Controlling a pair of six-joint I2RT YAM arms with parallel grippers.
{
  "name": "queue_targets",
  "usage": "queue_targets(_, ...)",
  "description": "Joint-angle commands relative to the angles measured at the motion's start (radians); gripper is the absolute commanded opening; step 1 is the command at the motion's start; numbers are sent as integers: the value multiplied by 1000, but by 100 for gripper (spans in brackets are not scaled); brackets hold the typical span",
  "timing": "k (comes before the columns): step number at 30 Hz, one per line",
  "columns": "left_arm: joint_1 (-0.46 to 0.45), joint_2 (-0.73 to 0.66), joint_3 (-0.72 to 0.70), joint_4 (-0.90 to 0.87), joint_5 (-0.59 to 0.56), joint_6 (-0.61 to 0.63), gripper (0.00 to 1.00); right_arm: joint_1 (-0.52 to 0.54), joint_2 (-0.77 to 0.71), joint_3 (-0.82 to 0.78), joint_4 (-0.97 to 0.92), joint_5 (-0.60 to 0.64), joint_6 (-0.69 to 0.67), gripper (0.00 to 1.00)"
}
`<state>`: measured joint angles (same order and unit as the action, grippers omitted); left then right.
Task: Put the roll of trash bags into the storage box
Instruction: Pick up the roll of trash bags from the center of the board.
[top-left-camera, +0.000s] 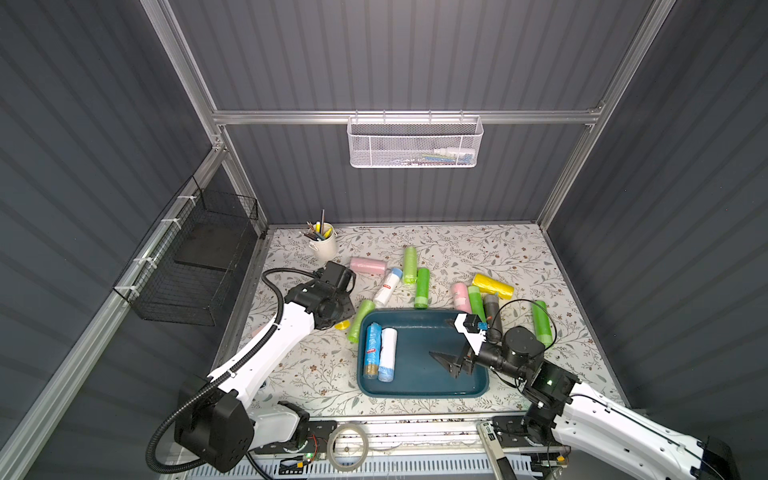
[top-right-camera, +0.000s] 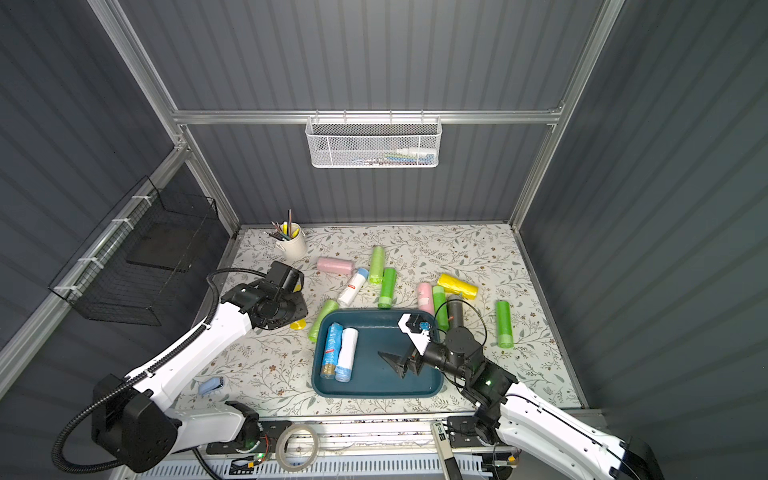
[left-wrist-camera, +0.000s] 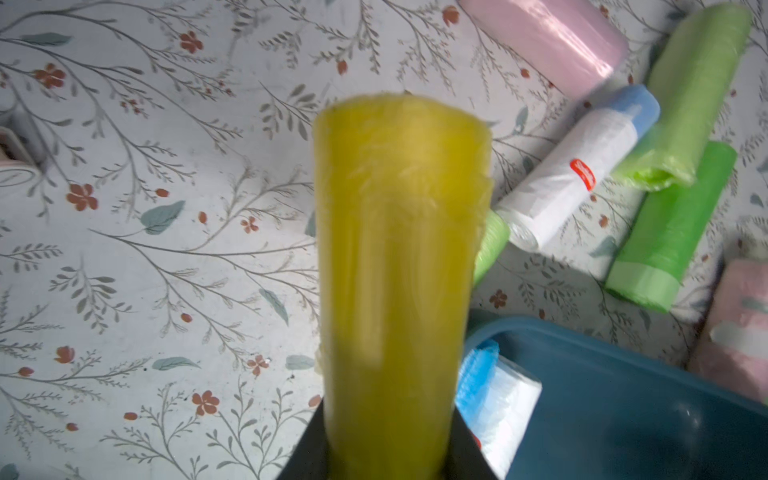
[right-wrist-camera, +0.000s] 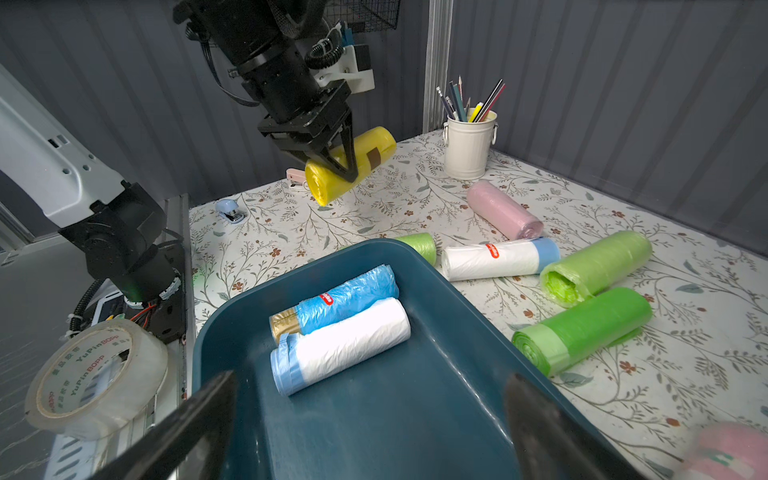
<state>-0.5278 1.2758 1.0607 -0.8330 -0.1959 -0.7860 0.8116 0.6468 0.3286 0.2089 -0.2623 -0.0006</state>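
Observation:
My left gripper (right-wrist-camera: 338, 166) is shut on a yellow roll of trash bags (right-wrist-camera: 353, 164), held in the air left of the storage box; the roll (left-wrist-camera: 399, 270) fills the middle of the left wrist view. In a top view only its end (top-left-camera: 343, 325) shows under the wrist. The dark teal storage box (top-left-camera: 415, 392) (top-right-camera: 374, 392) holds a blue roll (top-left-camera: 372, 350) and a white roll (top-left-camera: 387, 353) side by side at its left end. My right gripper (top-left-camera: 440, 338) (right-wrist-camera: 370, 415) hangs open over the box's right half, holding nothing.
Several loose rolls lie behind and right of the box: green (top-left-camera: 422, 289), pink (top-left-camera: 368, 265), white (top-left-camera: 386, 286), yellow (top-left-camera: 492, 284), dark (top-left-camera: 492, 305). A pencil cup (top-left-camera: 323, 245) stands at the back left. A tape roll (top-left-camera: 347, 446) sits at the front edge, staplers (right-wrist-camera: 230, 210) at the left.

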Motion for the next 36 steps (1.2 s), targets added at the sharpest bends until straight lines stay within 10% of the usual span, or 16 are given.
queue_targets(1, -79, -12, 12, 4, 36, -32, 32, 3, 11, -10, 3, 10, 0, 99)
queue_targets(36, -551, 181, 27, 162, 29, -236, 34, 4, -28, -17, -10, 19, 1, 99)
